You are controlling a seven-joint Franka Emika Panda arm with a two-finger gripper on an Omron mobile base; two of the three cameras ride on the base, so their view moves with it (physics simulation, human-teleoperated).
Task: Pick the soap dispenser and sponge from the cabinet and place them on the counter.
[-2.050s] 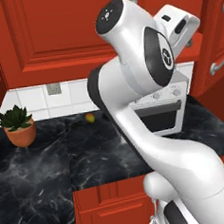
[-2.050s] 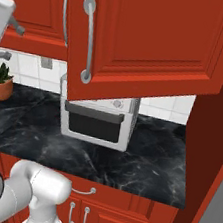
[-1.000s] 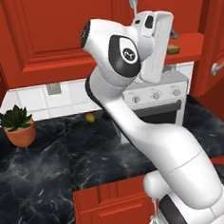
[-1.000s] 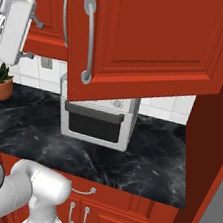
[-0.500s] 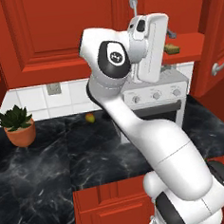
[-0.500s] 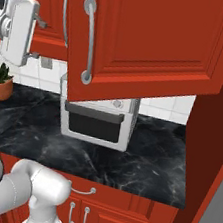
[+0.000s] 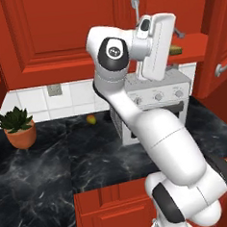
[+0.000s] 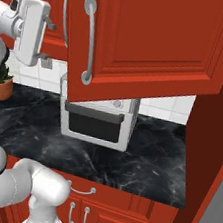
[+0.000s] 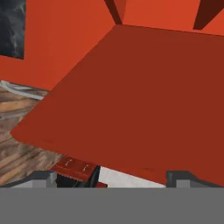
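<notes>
The big red cabinet (image 8: 144,37) hangs on the wall with one door swung wide open. Below it runs the black counter (image 7: 51,159) with white veins. A grey toaster oven (image 8: 97,119) stands on the counter, under the open door. The white arm reaches up high, and its gripper (image 7: 176,33) is still out in front of the cabinet's red shelf (image 7: 194,41). Its two fingers are spread wide apart and hold nothing. A small yellow-tan sponge (image 7: 176,48) lies on the shelf, well beyond the gripper. A green plant in an orange pot (image 7: 19,130) sits far to the left on the counter. A little round yellow-red fruit (image 7: 91,119) lies by the wall.
</notes>
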